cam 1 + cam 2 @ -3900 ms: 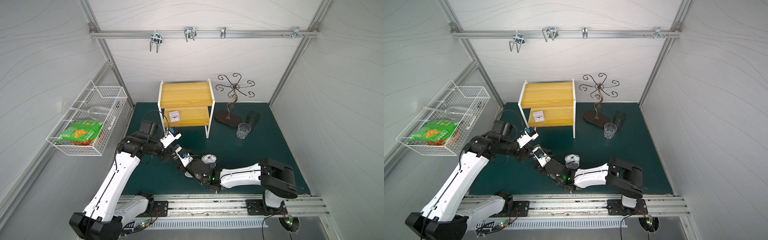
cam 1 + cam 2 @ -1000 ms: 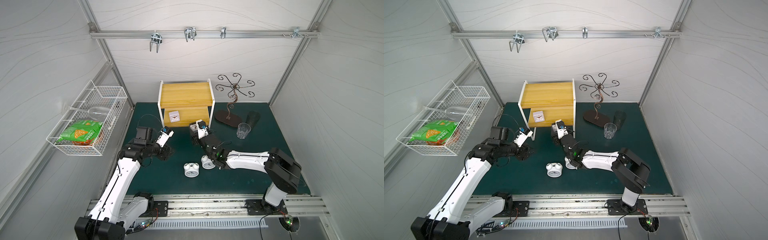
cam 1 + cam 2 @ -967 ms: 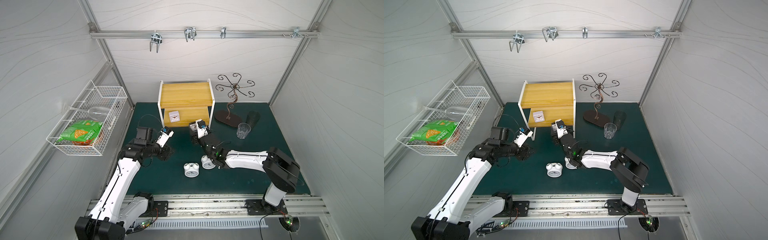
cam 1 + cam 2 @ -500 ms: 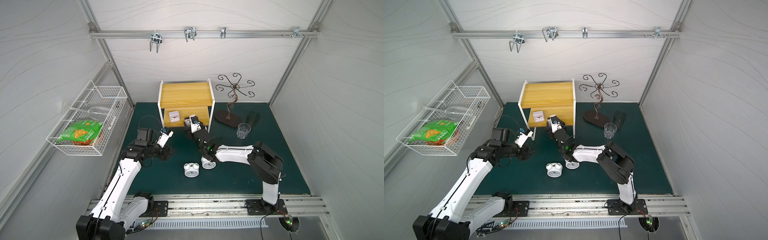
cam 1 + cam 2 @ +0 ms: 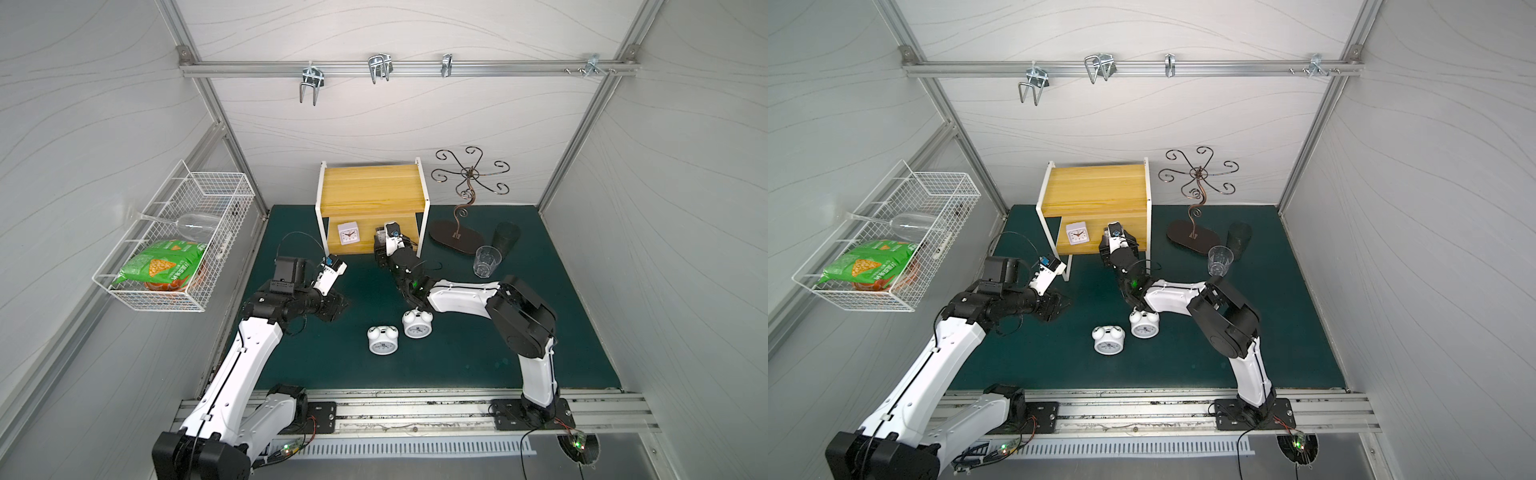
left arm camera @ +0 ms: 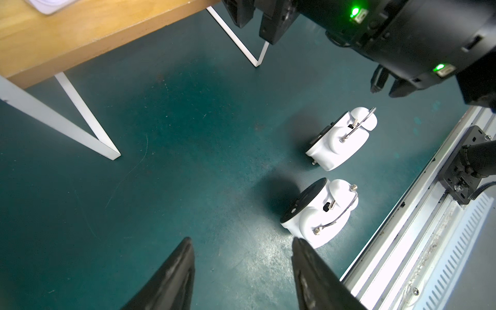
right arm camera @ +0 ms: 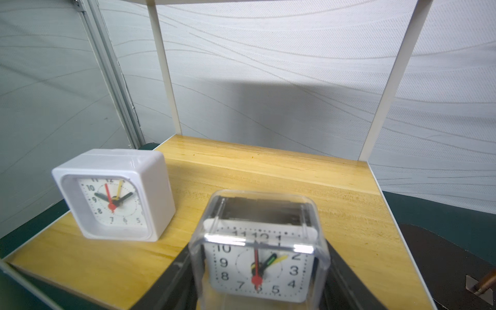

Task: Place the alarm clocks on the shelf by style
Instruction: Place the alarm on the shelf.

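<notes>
1. The clear-cased square clock (image 7: 259,265) is held upright, dial toward the wrist camera, over the front part of the lower board (image 7: 268,171) of the shelf (image 5: 372,187). Whether its base touches the wood cannot be told.
2. The right gripper (image 7: 258,252) has its jaws closed on the two sides of this clock; the release is not yet made.
3. The white square clock (image 7: 114,197) stands upright on the same lower board, beside the held clock and apart from it. Judgement: the square style is being gathered on this tier, with one clock set and the second at the point of placing.
4. The nearer twin-bell clock (image 5: 382,340) and the farther twin-bell clock (image 5: 417,326) stand close together on the green mat (image 5: 457,361), well apart from the shelf. Both are left to place. The upper board (image 5: 1096,183), bare in both top views, is the likely tier for them.
5. The left gripper (image 6: 241,240) has its jaws parted and holds nothing. It hangs above the mat near the twin-bell pair.
6. Progress, as judged: one clock of four is placed and a second nearly so, which leaves the round pair as the remaining half of the work.
</notes>
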Available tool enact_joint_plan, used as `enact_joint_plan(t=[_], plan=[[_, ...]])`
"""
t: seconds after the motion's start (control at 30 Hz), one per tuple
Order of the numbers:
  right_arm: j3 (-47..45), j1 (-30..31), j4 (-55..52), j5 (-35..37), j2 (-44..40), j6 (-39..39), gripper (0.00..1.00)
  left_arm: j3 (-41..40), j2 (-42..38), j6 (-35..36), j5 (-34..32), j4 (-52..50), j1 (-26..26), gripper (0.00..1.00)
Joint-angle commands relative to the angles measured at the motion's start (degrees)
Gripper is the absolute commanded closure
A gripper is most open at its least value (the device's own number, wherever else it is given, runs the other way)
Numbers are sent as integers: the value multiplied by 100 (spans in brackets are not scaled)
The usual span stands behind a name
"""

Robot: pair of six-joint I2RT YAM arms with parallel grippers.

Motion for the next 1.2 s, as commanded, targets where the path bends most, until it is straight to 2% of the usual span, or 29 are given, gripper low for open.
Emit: enact_joint_plan(t=[0.0,0.67,1.03,1.17], plan=[[211,-106,-82,21,147,78,45,24,-37,78,145,150,17,39],[593,-268,-451,-89,426,138,39,87,-2,141,163,101,14,39],[562,-253,-444,-56,308,116,29,131,16,150,162,110,14,39],[498,-234,-400,-34,230,82,21,131,15,150,179,107,17,39]])
